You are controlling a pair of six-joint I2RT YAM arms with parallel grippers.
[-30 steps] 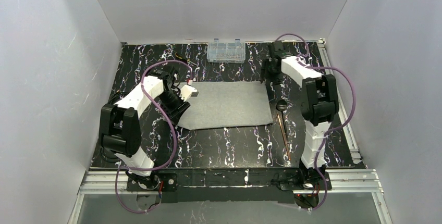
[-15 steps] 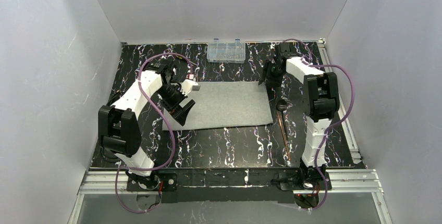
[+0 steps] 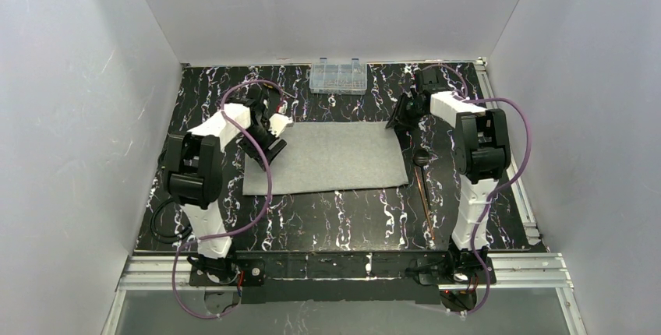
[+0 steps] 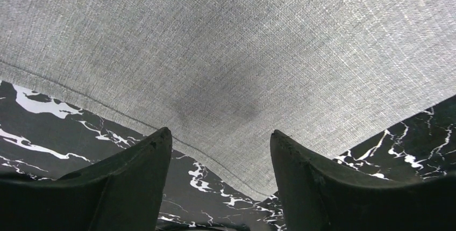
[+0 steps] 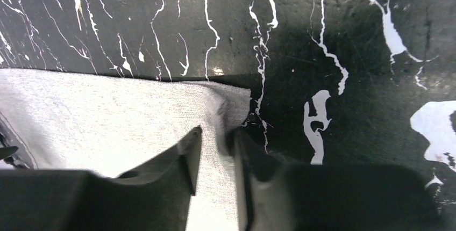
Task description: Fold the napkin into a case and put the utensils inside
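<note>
The light-grey napkin [image 3: 327,157] lies flat on the black marbled table. My left gripper [image 3: 270,134] hangs open over its near-left corner. In the left wrist view the hemmed corner of the napkin [image 4: 242,53] lies between and below the spread fingers of the left gripper [image 4: 220,139], untouched. My right gripper [image 3: 399,119] is at the far-right corner. In the right wrist view the right gripper [image 5: 215,134] is shut on the bunched corner of the napkin [image 5: 107,113]. The copper-brown utensils [image 3: 424,191], one with a dark spoon head [image 3: 422,156], lie just right of the napkin.
A clear plastic compartment box [image 3: 337,76] stands at the back edge of the table. White walls close in the table on three sides. Purple cables loop over both arms. A metal rail [image 3: 499,109] runs along the table's right edge.
My left gripper has let go of the napkin and lifted above its near-left corner. My right gripper has shifted down onto the far-right corner. The napkin's left edge has settled flat.
</note>
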